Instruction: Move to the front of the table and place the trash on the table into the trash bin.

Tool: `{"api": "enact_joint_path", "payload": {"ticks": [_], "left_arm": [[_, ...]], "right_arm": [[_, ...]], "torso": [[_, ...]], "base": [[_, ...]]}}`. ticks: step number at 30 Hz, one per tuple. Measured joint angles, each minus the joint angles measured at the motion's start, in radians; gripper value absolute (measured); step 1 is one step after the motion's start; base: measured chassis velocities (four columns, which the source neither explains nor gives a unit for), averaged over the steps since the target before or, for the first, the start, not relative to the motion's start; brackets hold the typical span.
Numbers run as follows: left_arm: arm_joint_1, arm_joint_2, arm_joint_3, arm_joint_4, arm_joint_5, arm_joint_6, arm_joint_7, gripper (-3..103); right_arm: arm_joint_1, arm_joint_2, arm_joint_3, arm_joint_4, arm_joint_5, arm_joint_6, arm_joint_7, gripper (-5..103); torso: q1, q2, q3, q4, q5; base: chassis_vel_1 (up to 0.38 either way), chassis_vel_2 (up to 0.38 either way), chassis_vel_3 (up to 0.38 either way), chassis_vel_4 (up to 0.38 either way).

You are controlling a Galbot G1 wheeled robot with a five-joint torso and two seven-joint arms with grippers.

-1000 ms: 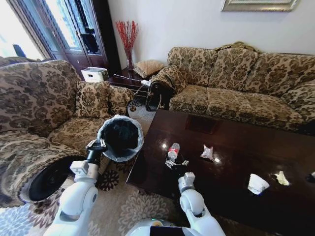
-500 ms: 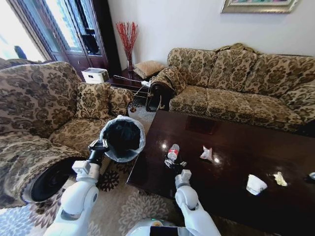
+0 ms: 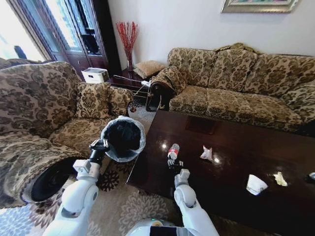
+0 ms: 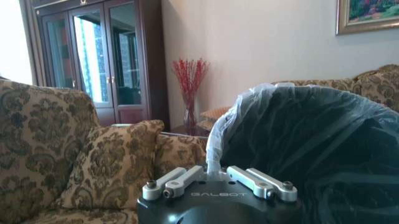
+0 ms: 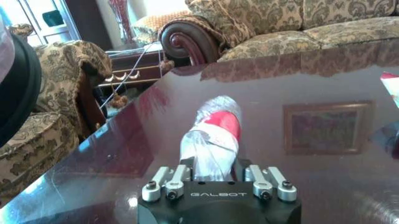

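Note:
The trash bin (image 3: pixel 123 138), black-lined with a pale plastic rim, is held in the air off the table's left corner. My left gripper (image 3: pixel 101 145) is shut on its near rim, and the bin (image 4: pixel 311 149) looms right beyond it (image 4: pixel 217 173). A clear bottle with a red label (image 3: pixel 173 150) lies on the dark glossy table (image 3: pixel 236 142) near that corner. My right gripper (image 3: pixel 174 162) sits at its near end, and its fingers (image 5: pixel 213 175) are closing on both sides of the bottle (image 5: pixel 212 135), which rests on the wood. More trash lies to the right: a white wrapper (image 3: pixel 206 153), crumpled white paper (image 3: pixel 257 184) and a yellowish piece (image 3: pixel 280 178).
A patterned armchair (image 3: pixel 39 113) stands left of the bin, and a long sofa (image 3: pixel 236 83) runs behind the table. A side table with a white box (image 3: pixel 95 74) and a red-twig vase (image 3: pixel 127 39) fills the far corner. Patterned carpet lies between chair and table.
My right gripper has come down towards the table, and its fingers are closing in around the bottle's near end. The left gripper has kept its hold on the bin rim.

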Motion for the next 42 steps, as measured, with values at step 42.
{"api": "enact_joint_path", "payload": {"ticks": [42], "left_arm": [[-0.516,0.436,0.241,0.291,-0.395,0.254,0.036,2]], "right_arm": [[0.813,-0.702,-0.420,0.456,0.619,-0.031,-0.088,16]], "torso": [[-0.001,-0.003,-0.001,0.0000,-0.0003]], "base": [[0.000,0.000,0.000,0.000]]}}
